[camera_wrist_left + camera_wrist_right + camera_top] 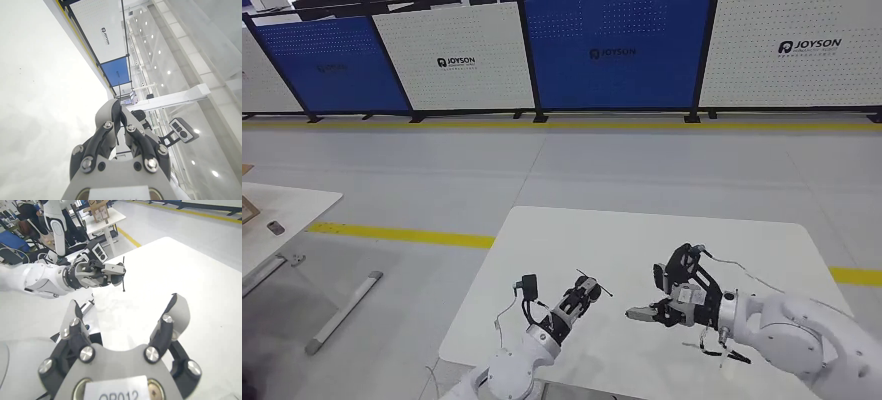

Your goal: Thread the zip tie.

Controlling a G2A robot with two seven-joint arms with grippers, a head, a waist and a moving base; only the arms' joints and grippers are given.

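While your left gripper [118, 106] is pinched tight on the zip tie [123, 286], its two pads meet with the black strap between them. One thin end pokes out past the fingertips, and the other sticks out the opposite side, as the right wrist view shows. The tie is held up off the white table [642, 235] (from the top view it reads as a short dark line crossing the fingertips). Your right gripper [125, 300] faces it from near by, fingers spread wide with nothing between them, and a stretch of bare tabletop separates the two grippers. Both sit over the near part of the table, the left one closer to the near-left corner. Beyond the table you have grey floor with a yellow line [392, 235], a second white table [282, 215] off to the left, and at the back a row of blue and white panels [617, 55].
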